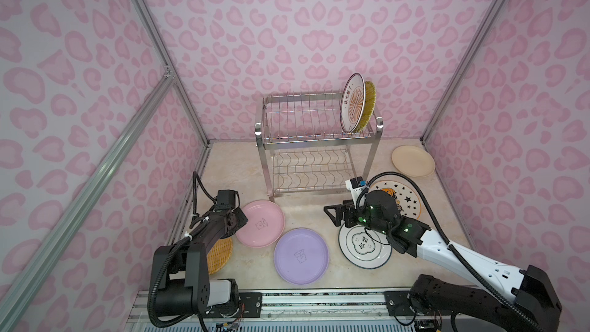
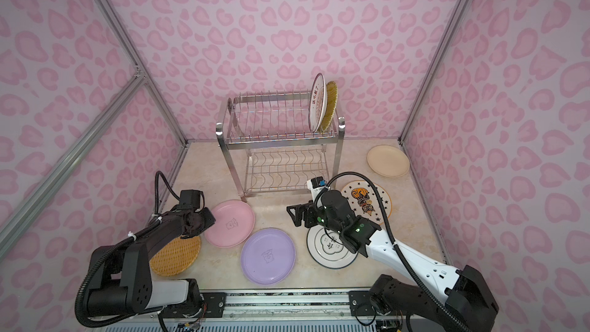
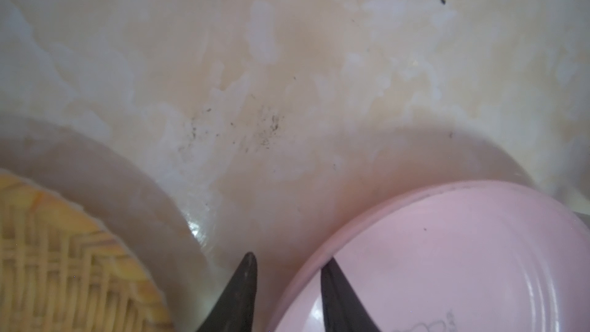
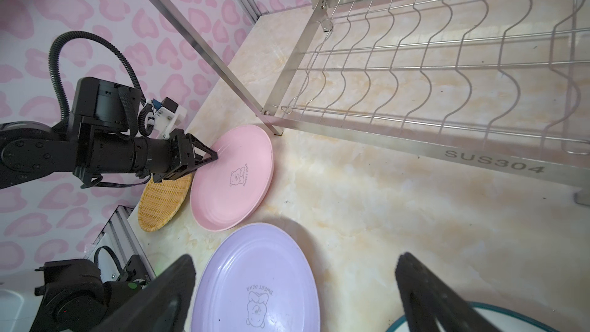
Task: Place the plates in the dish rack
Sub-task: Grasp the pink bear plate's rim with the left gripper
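The left claw [image 3: 290,258] stoops astride the pink plate [image 1: 261,221] rim, grip unclear; right claw [image 4: 295,257] hovers gaping wide

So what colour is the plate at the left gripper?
Pink plate, clearest in the right wrist view.

The walls [image 1: 287,27] are showing pink blotches on pale lilac, the table [image 1: 319,215] marbled beige, the rack [image 4: 491,162] silver. Upper centre, the radial plate [image 1: 352,105] is displaying orange rays on white, the striped plate [image 1: 370,103] yellow. The pink plate [image 1: 265,218] and lilac plate [image 1: 301,256] are each wearing a faint bear outline (tiny lettering too); the woven plate [image 1: 220,255] is glowing orange-tan, the cream plate [image 1: 413,161] plain, the star plate [image 1: 405,201] black-starred white, the ring plate [image 1: 360,252] dark-ringed white.
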Robot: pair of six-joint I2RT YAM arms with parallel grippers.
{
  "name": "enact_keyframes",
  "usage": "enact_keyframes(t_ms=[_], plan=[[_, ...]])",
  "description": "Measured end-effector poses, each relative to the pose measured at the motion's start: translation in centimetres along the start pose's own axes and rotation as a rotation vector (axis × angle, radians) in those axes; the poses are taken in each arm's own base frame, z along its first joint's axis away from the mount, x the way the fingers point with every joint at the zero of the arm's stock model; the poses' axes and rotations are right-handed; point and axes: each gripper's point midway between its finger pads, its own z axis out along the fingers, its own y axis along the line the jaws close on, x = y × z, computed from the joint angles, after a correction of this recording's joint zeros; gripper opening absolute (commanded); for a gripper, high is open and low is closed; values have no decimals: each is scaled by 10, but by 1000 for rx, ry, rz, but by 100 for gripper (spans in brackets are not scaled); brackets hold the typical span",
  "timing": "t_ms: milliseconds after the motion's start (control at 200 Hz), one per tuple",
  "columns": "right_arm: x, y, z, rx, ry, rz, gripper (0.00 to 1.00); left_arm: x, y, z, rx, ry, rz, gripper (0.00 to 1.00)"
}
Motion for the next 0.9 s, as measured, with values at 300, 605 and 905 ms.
enact_keyframes(t_ms=[300, 605, 905], plan=[[-4, 4, 2, -17, -4, 15, 98, 5, -3, 1, 16, 22, 21, 19], [-3, 4, 2, -17, -1, 27, 98, 4, -9, -4, 47, 16, 24, 4], [-5, 1, 7, -10, 5, 42, 98, 8, -21, -33, 123, -2, 48, 3]])
